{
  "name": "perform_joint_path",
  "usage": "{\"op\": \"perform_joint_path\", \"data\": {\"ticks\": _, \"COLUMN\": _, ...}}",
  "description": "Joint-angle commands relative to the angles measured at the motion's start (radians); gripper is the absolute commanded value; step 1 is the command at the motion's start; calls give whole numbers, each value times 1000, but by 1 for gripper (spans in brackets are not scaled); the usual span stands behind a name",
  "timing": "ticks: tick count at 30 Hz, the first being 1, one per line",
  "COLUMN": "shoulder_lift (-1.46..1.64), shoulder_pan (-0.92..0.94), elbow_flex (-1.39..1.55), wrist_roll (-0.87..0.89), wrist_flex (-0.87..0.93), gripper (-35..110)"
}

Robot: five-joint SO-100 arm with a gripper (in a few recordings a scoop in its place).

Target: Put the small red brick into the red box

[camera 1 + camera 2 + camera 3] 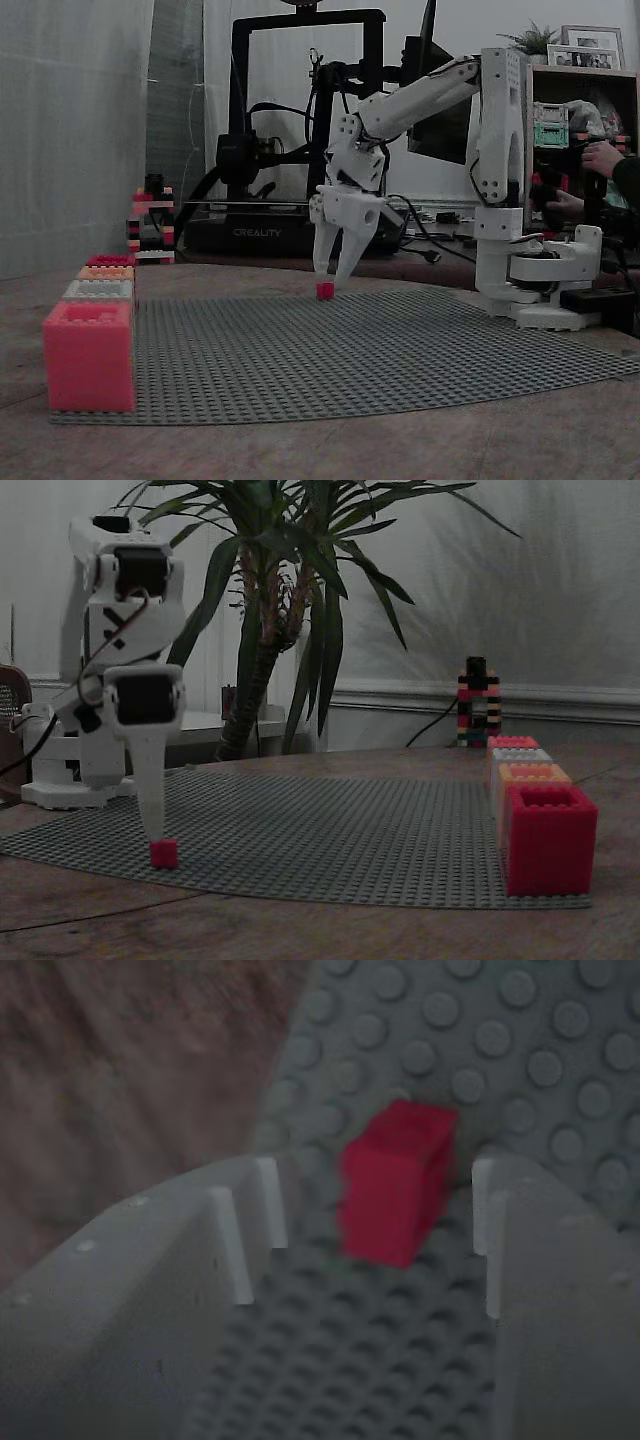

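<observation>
The small red brick [325,291] [164,854] [397,1182] sits on the grey studded baseplate [400,350] [350,830], near the edge on the 3D printer's side. My white gripper [333,275] [154,828] [375,1215] points straight down over it and is open. Its fingertips [245,1225] stand on either side of the brick, with a gap on each side. The red box [110,260] [548,840], crimson with a studded rim, stands at one end of a row of boxes along the plate's far side, well away from the gripper.
The same row holds an orange box [105,272] [533,773], a grey box [98,290] [520,755] and a pink-coral box [88,355] [512,742]. A striped brick tower [150,225] [478,702] stands beyond. A 3D printer [300,130] and a potted plant [280,630] are behind the table.
</observation>
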Motion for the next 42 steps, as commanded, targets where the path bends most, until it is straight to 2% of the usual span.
{"op": "perform_joint_path", "data": {"ticks": 1, "shoulder_lift": 17, "shoulder_pan": 25, "elbow_flex": -58, "wrist_roll": 5, "wrist_flex": -5, "gripper": 15}}
{"op": "perform_joint_path", "data": {"ticks": 9, "shoulder_lift": -11, "shoulder_pan": 25, "elbow_flex": -58, "wrist_roll": 5, "wrist_flex": -40, "gripper": 14}}
{"op": "perform_joint_path", "data": {"ticks": 21, "shoulder_lift": -34, "shoulder_pan": 25, "elbow_flex": -60, "wrist_roll": 14, "wrist_flex": -84, "gripper": 2}}
{"op": "perform_joint_path", "data": {"ticks": 27, "shoulder_lift": -12, "shoulder_pan": 9, "elbow_flex": -107, "wrist_roll": 26, "wrist_flex": -86, "gripper": 1}}
{"op": "perform_joint_path", "data": {"ticks": 36, "shoulder_lift": -5, "shoulder_pan": -147, "elbow_flex": -445, "wrist_roll": -20, "wrist_flex": -84, "gripper": 1}}
{"op": "perform_joint_path", "data": {"ticks": 42, "shoulder_lift": -91, "shoulder_pan": -272, "elbow_flex": -686, "wrist_roll": -129, "wrist_flex": -304, "gripper": 0}}
